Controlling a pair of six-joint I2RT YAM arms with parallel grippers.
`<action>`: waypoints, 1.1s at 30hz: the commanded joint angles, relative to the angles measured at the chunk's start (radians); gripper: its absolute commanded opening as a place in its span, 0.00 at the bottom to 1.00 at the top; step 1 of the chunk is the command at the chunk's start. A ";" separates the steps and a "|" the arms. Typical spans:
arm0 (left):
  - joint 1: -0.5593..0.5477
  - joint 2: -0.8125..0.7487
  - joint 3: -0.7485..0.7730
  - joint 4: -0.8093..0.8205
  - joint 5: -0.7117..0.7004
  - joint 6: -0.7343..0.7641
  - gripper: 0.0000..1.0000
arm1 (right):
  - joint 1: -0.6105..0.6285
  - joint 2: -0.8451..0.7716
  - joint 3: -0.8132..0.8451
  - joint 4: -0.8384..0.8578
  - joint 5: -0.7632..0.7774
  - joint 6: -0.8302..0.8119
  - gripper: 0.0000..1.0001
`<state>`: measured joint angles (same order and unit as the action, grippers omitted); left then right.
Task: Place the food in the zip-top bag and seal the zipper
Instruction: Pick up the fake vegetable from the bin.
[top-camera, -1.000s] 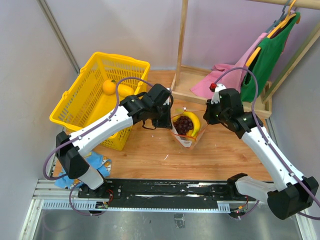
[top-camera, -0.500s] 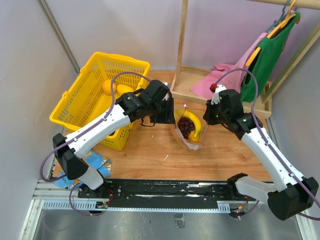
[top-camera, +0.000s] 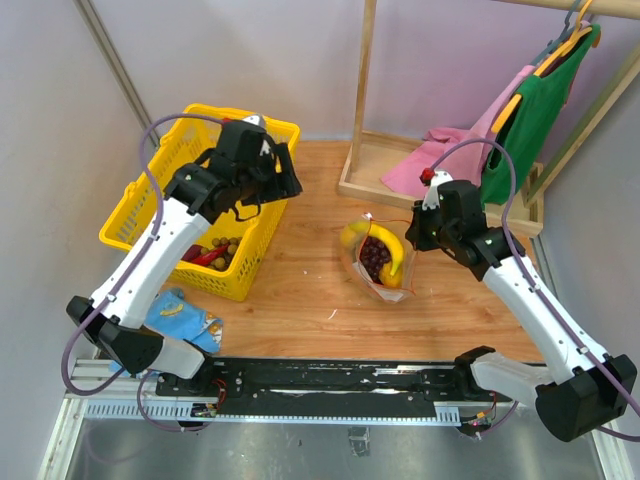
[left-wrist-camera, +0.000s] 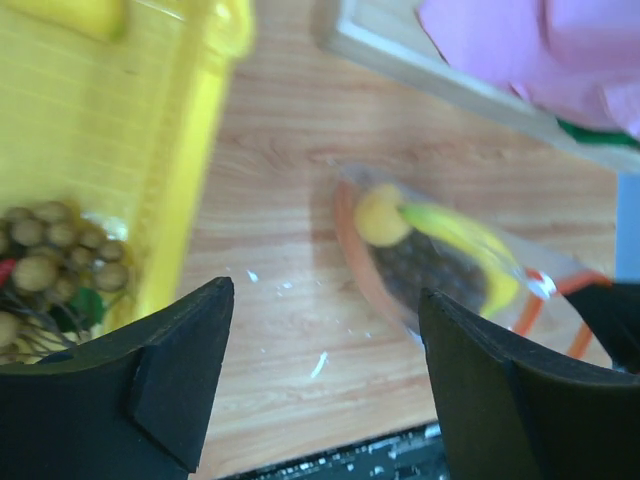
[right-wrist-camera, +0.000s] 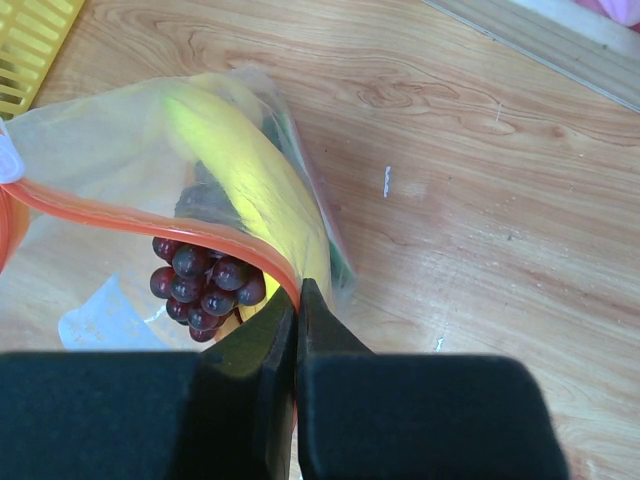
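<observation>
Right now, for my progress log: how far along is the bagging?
Done: banana and grapes sit inside the bag. In hand: right fingers pinch its zipper, left fingers open at the basket edge. Left: brown fruit cluster in the basket, mouth unsealed.

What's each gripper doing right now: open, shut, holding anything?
Left gripper: open, holding nothing, near the yellow basket.
Right gripper: shut on the zip-top bag, fingers pinching its zipper.
</observation>
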<state>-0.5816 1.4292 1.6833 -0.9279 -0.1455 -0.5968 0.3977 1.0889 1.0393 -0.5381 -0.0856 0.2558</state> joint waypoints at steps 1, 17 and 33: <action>0.122 -0.017 0.023 0.005 -0.032 0.042 0.80 | -0.015 -0.023 -0.018 0.038 -0.004 0.005 0.01; 0.462 0.124 -0.080 0.194 0.083 -0.001 0.90 | -0.016 0.001 -0.019 0.075 -0.006 -0.010 0.01; 0.500 0.172 -0.053 -0.058 -0.021 0.055 0.99 | -0.016 0.010 -0.012 0.072 -0.031 -0.024 0.01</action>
<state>-0.0864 1.6222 1.6222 -0.9092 -0.1143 -0.5594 0.3977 1.1110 1.0233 -0.4759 -0.1059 0.2539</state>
